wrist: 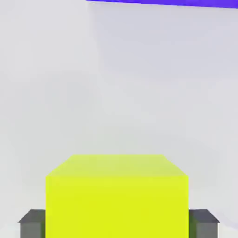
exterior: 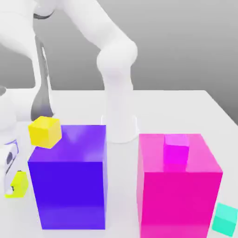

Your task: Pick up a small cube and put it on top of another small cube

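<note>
The small cube [wrist: 117, 200] is lemon-yellow with a greenish tinge and sits between my grey fingers [wrist: 32, 224], which press against its two sides. In the exterior view the small cube [exterior: 19, 184] lies low at the left edge on the white table [exterior: 186, 111], under my white hand, with my gripper [exterior: 14, 185] shut on it. A golden-yellow small cube [exterior: 44, 131] rests on the purple block's left edge.
A big purple block [exterior: 69, 179] stands right beside my hand, and its edge [wrist: 162, 3] shows in the hand view. A big magenta block [exterior: 179, 186] carries a small magenta cube [exterior: 176, 149]. A teal cube [exterior: 226, 218] lies at the exterior view's lower right.
</note>
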`<move>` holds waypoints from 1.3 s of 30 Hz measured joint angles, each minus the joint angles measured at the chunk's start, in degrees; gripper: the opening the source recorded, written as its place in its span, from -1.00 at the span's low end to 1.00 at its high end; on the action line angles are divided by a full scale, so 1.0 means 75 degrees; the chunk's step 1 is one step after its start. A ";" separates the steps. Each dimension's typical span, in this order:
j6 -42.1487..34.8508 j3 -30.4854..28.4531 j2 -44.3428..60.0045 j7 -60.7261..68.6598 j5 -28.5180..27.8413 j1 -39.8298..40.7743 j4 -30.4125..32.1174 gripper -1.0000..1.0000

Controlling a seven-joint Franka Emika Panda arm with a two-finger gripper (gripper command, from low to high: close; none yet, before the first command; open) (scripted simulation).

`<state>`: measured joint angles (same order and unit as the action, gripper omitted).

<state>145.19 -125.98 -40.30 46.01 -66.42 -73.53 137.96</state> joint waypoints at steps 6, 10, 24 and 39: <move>-0.0346 0.1111 0.0520 0.0567 0.0870 0.0884 0.0287 -1.00; -0.0868 0.1987 0.1091 0.0313 0.1788 0.1554 0.0198 -1.00; -0.3084 0.7276 0.1936 -0.3282 0.4397 0.3601 -0.0595 -1.00; -0.4035 1.1116 0.2730 -0.8192 0.6880 0.1852 -0.1012 -1.00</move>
<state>114.93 -42.61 -19.83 -15.42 -14.82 -59.64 130.37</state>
